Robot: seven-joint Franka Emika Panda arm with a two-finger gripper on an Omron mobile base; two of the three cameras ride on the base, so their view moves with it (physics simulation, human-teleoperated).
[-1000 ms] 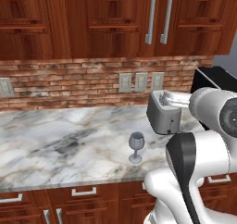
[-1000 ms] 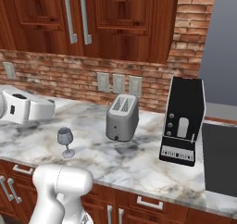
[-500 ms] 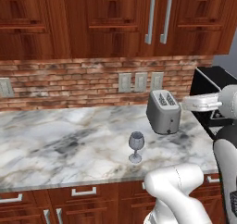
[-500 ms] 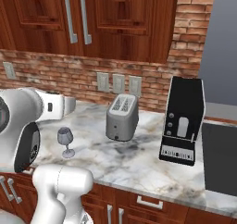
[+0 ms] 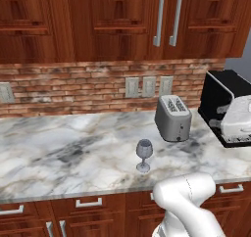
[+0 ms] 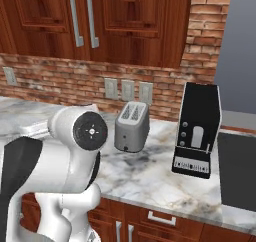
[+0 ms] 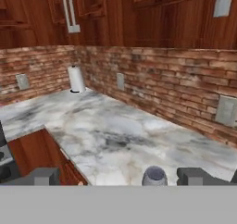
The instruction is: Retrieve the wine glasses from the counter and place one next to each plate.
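Fingers (image 7: 118, 176) of mine are wide open, holding nothing. One wine glass (image 5: 143, 154) stands upright on the marble desk (image 5: 59, 153), near the toaster (image 5: 173, 117).

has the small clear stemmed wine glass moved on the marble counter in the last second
No. The small clear stemmed wine glass stands in the same spot, in front and left of the silver toaster.

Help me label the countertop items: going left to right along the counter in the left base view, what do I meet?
Wine glass → silver toaster → black coffee machine, partly hidden behind the robot's white arm.
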